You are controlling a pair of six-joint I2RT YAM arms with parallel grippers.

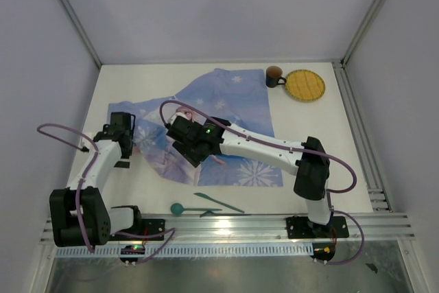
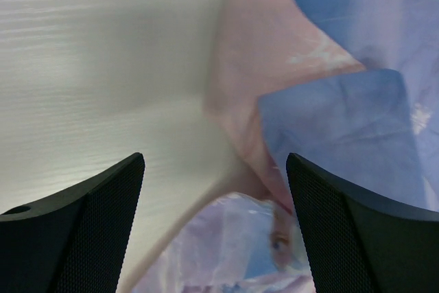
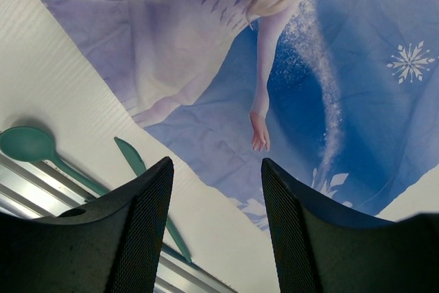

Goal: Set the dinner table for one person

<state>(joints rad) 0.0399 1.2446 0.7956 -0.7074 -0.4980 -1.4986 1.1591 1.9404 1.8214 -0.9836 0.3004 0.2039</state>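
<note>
The dinner table is a white top framed by silver rails. A blue printed cloth lies across its middle, bunched and folded at its left end. My left gripper hovers over that folded end, and it is open. In the left wrist view the cloth's folds lie under the left gripper, with nothing held. My right gripper stands open over the cloth's near part. In the right wrist view the right gripper hangs above the cloth's edge and bare table, with nothing between its fingers.
A brown mug and a yellow woven plate stand at the back right. A green spoon and a green knife lie near the front rail. Both the spoon and the knife show in the right wrist view.
</note>
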